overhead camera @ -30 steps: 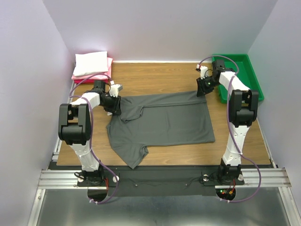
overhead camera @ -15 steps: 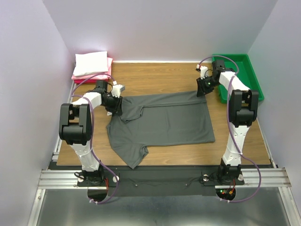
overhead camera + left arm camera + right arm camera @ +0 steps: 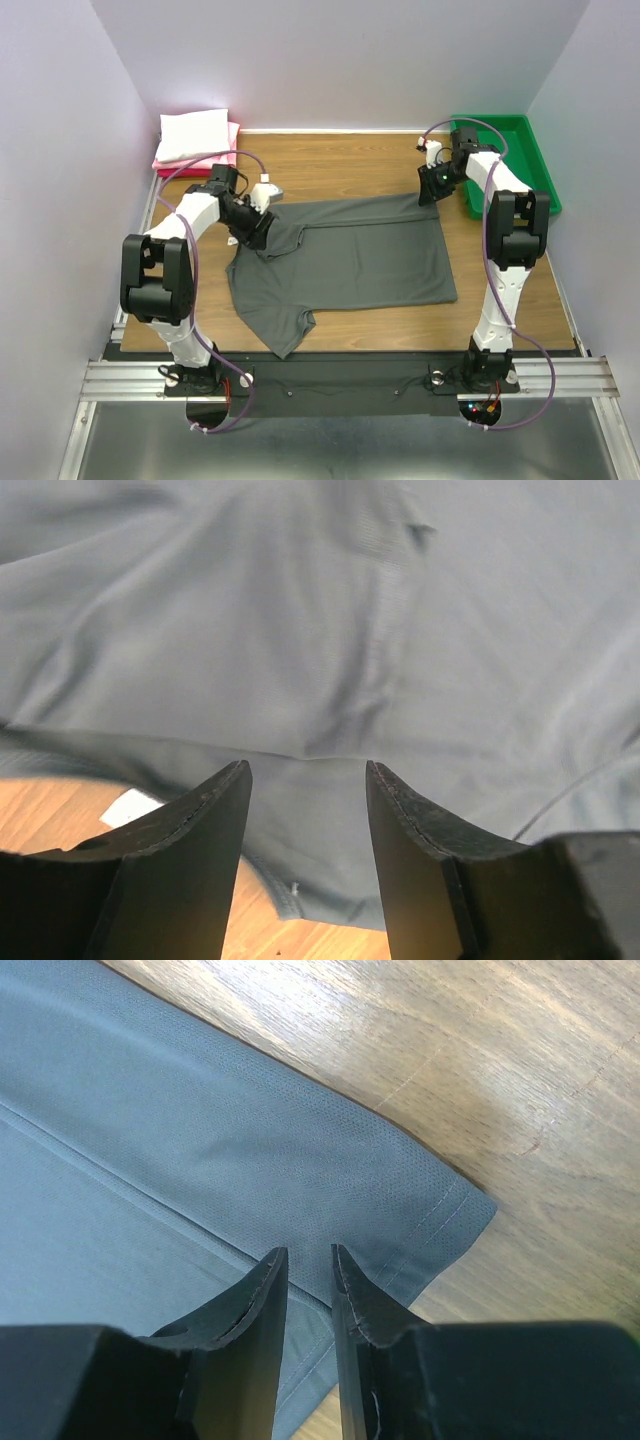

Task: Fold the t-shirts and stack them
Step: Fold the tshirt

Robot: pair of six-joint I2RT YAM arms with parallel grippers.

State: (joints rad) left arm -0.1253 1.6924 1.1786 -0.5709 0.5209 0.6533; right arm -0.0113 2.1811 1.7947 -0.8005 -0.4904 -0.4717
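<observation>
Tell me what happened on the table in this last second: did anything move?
The left arm rose and moved slightly rightward, over the collar end of the grey t-shirt; its jaws now stand apart, no cloth between them. The right arm stayed at the shirt's far right corner, jaws narrow. The shirt, the folded shirts and the green tray did not move.

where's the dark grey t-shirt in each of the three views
top external: dark grey t-shirt spread flat in the middle of the table.
left wrist: fills nearly the whole frame.
right wrist: covers the left and centre, hem corner at right.
shared landmark: the wooden table, bare at lower left in left wrist, upper right in right wrist.
</observation>
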